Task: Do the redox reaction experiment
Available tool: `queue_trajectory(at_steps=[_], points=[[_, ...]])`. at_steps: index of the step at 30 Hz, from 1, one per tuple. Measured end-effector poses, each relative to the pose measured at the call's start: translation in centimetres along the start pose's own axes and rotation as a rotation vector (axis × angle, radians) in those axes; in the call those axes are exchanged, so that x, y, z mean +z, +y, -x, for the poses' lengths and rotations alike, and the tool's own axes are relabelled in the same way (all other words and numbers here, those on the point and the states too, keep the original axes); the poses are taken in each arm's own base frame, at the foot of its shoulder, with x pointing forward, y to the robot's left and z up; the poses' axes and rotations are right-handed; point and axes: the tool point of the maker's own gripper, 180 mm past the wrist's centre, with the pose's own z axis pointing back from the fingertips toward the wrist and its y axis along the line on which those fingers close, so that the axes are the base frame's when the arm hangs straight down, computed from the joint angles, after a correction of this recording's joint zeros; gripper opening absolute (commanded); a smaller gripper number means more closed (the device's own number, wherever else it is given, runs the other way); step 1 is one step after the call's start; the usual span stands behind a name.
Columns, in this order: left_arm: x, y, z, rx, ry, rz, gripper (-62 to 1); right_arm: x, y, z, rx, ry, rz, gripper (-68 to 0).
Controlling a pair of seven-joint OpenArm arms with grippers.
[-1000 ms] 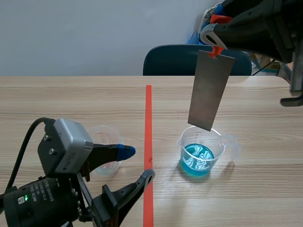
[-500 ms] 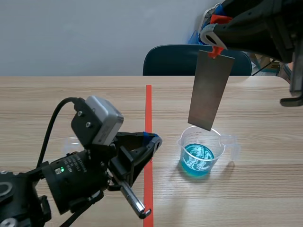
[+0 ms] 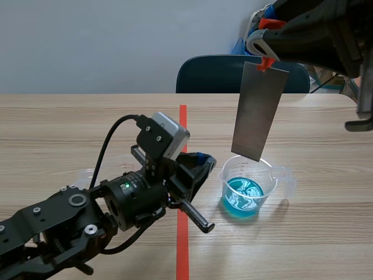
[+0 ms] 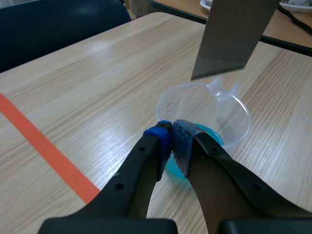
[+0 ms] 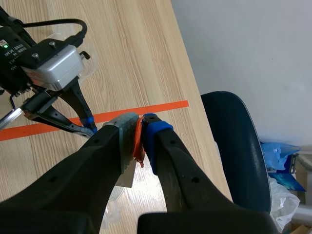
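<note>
**Dangling a metal strip over blue solution**

Pinching the right gripper (image 5: 139,132) tight on an orange clip (image 3: 265,63), with the metal plate (image 3: 259,111) hanging straight below those fingers. Hovering its lower edge just above the beaker (image 3: 247,186), not reaching the blue liquid (image 3: 242,197).

Looking thin, flat and stiff, dull grey and smooth. Probably weighing little, but likely swinging under any jerk. Judging the clipped upper edge as the sensible hold, leaving the lower part bare for dipping.

Reading the beaker as clear thin plastic: round, spouted, printed with a scale. Likely tipping under a sideways knock, and holding a swirled blue-and-white pool.

Resting the left gripper (image 4: 171,139) closed on nothing, blue pads meeting. Sitting just ahead of its tips, the beaker, with contact impossible to tell. Hanging above and ahead of that claw, the plate. Standing on a pale wood-grain table (image 3: 87,128).
</note>
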Motion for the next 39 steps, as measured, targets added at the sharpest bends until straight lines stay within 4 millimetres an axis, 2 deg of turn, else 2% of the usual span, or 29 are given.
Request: queue_trajectory(at_steps=[4,9,27,30,33,39], points=[[-1.3,-0.3,-1.2,0.003,-0.025,0.003,-58.2,0.0,0.0,0.0,0.0,0.0,0.0,-66.9],[-1.9,-0.4,-2.0,0.003,-0.045,0.003,-58.2,0.0,0.0,0.0,0.0,0.0,0.0,-66.9],[-1.6,-0.1,-1.7,-0.002,-0.036,-0.006,-58.2,0.0,0.0,0.0,0.0,0.0,0.0,-66.9],[-1.0,0.0,-1.3,-0.003,-0.039,-0.014,-58.2,0.0,0.0,0.0,0.0,0.0,0.0,-66.9],[0.1,0.2,0.1,0.013,-0.003,-0.021,-58.2,0.0,0.0,0.0,0.0,0.0,0.0,-66.9],[3.1,1.3,2.2,0.014,0.042,-0.057,-58.2,0.0,0.0,0.0,0.0,0.0,0.0,-66.9]])
